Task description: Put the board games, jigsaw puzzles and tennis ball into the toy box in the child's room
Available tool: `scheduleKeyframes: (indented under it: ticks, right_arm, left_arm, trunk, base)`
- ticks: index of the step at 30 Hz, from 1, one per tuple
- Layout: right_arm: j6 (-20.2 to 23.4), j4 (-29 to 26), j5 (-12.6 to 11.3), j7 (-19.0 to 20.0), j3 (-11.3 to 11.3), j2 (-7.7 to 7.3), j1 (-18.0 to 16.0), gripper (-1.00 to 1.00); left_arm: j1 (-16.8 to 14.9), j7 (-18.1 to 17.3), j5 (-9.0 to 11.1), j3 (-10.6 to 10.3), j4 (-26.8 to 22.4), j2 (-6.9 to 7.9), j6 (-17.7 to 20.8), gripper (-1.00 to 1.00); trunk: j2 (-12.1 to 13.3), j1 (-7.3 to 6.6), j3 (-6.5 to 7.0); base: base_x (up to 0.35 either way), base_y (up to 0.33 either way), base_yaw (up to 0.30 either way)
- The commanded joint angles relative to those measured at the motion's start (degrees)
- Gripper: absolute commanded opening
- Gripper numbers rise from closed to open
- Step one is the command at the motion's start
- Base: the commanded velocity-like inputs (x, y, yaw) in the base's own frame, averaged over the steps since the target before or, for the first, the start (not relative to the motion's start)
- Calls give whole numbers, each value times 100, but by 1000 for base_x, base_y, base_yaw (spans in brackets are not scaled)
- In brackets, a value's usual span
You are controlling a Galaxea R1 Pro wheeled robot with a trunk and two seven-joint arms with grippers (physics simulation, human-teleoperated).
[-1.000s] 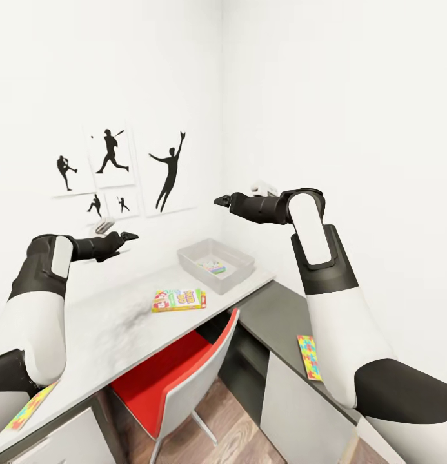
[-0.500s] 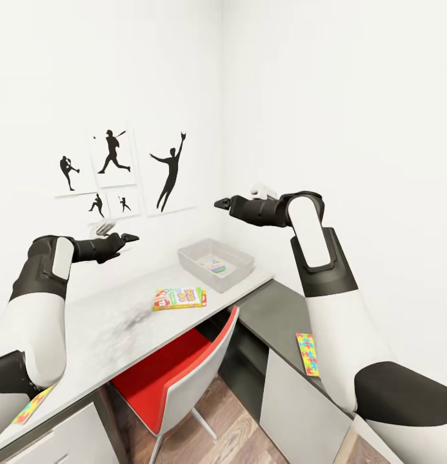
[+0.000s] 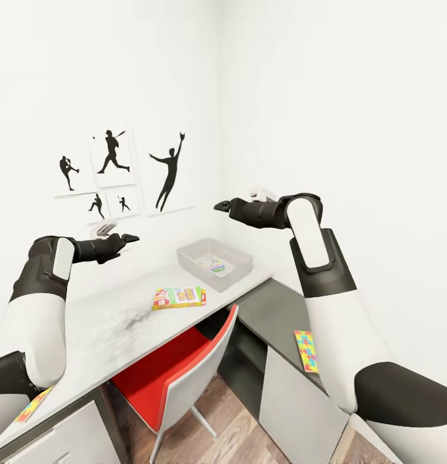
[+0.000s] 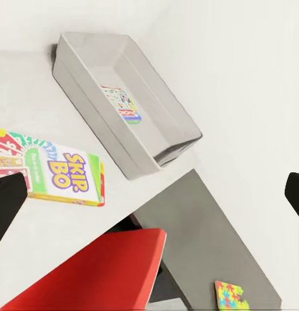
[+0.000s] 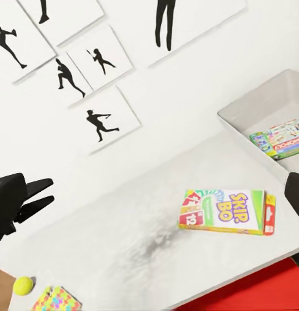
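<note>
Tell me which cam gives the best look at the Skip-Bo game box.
Right wrist view: the Skip-Bo box lies whole and unobstructed on the table, title readable. Left wrist view shows it larger, but a dark fingertip covers one end. Head view shows it small, print unreadable.

Toy box [image 3: 241,276] pale grey. Board game [image 3: 178,298] red, green, yellow, lettered "SKIP BO". Jigsaw puzzle [image 3: 306,350] yellow, pink, blue, green. Tennis ball [image 5: 22,285] yellow-green. Worktop [image 3: 107,335] light grey, corner section dark grey. Chair [image 3: 175,380] red.

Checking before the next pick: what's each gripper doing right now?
Left gripper: open, empty.
Right gripper: open, empty.
</note>
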Motion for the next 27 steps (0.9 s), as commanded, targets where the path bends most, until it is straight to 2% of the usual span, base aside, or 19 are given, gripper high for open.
scheduleKeyframes:
  ticks: [1, 11, 19, 27]
  right_arm:
    - [8, 17, -56, -59, 2, 2, -3, 100]
    - [8, 170, -64, -54, 2, 2, -3, 100]
    - [8, 183, -62, -54, 2, 2, -3, 100]
    - [5, 200, -63, -52, 2, 2, 4, 100]
  left_arm:
    - [-2, -18, 1, 13, -1, 0, 29, 100]
    - [-2, -18, 1, 16, -1, 0, 28, 100]
    - [4, -19, 1, 15, -1, 0, 28, 100]
    - [20, -18, 1, 18, -1, 5, 28, 100]
  trunk:
    - [-6, 1, -1]
    - [-6, 1, 39]
    - [-6, 1, 79]
    - [-6, 1, 89]
  base:
    - [-148, 102, -145]
    - [-164, 196, -222]
    - [-59, 273, -241]
    - [-7, 286, -70]
